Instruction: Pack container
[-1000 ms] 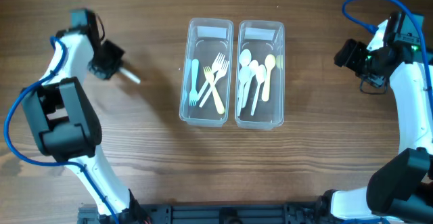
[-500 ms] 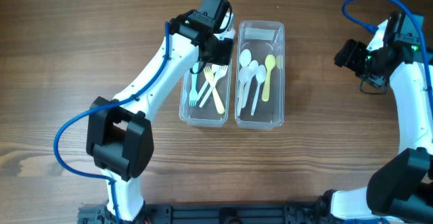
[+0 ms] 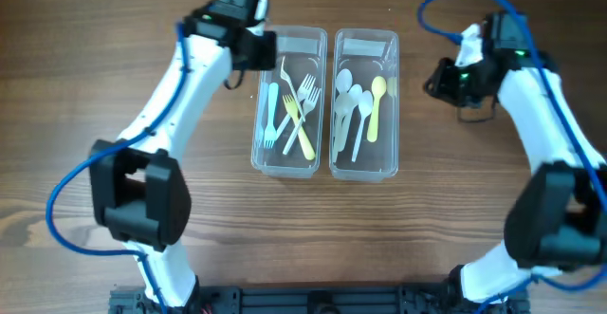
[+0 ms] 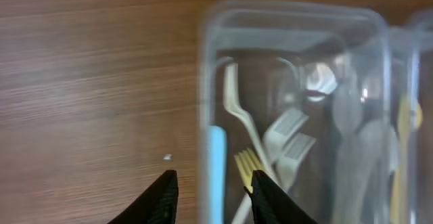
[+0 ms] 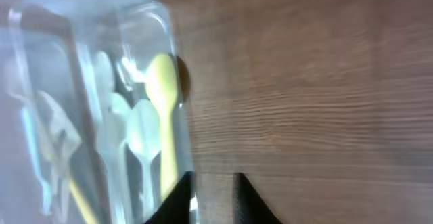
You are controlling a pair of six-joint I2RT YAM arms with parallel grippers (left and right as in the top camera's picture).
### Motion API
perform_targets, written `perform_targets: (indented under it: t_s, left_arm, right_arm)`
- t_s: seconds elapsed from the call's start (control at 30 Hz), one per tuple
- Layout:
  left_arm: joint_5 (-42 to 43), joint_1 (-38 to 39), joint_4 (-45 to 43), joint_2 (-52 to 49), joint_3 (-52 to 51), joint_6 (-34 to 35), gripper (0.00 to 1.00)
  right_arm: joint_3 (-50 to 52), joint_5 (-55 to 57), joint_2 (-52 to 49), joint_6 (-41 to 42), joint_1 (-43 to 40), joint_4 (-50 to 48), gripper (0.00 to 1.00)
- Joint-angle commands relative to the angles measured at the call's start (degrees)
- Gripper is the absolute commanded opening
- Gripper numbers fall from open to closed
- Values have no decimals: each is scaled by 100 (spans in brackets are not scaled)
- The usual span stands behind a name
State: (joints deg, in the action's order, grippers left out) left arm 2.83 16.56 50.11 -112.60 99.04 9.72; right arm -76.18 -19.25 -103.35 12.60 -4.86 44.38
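Note:
Two clear containers stand side by side. The left container [image 3: 296, 33] holds several forks: a blue fork [image 3: 272, 115], a yellow fork [image 3: 301, 134] and white forks [image 3: 305, 91]. The right container [image 3: 365, 35] holds white spoons [image 3: 351, 101] and a yellow spoon [image 3: 377, 105]. My left gripper [image 3: 268, 48] hovers at the fork container's far left corner; its jaws [image 4: 213, 200] are open and empty, straddling the left wall above the blue fork [image 4: 216, 163]. My right gripper [image 3: 434, 80] hangs just right of the spoon container [image 5: 88, 21]; its jaws [image 5: 213, 197] stand nearly together with only bare wood between.
The containers sit mid-table on wood grain [image 3: 114, 210]. The left arm [image 3: 171, 96] reaches up across the table's left side, and the right arm [image 3: 545, 105] with its blue cable [image 3: 436, 1] arcs over the right side.
The left arm drew back from over the fork container to its far left corner and its jaws opened. The right arm swung left toward the spoon container and its jaws narrowed.

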Motion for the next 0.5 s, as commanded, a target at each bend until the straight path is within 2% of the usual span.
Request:
perform_targets:
  t_s: [0.0,0.07,0.13,0.17,0.27,0.4,0.47]
  left_arm:
    - [37,-413,63,236,-37,109,38]
    - [33,-538,52,236,-37,105,41]
    - [31,-603,52,234,-37,105,45]
    - [31,-634,52,234,-37,105,51]
    - [31,-673,92,234,-37,105,53]
    - [31,-673,105,234,-37,103,58]
    - [26,-673,105,234,-37,103,61]
  right_arm:
    - [55,-136,-306,197,20,-243,14]
    - [55,-688,-306,17,138,-487,9]
    - [55,-787,-323,98,389,-802,6]
    - [55,-726,-332,109,577,-1008,6]
    - [55,-306,-334,396,787,-1228,6]
    - [55,-472,-334,391,791,-1462,6]
    - [55,-334,-332,389,739,-1528,11]
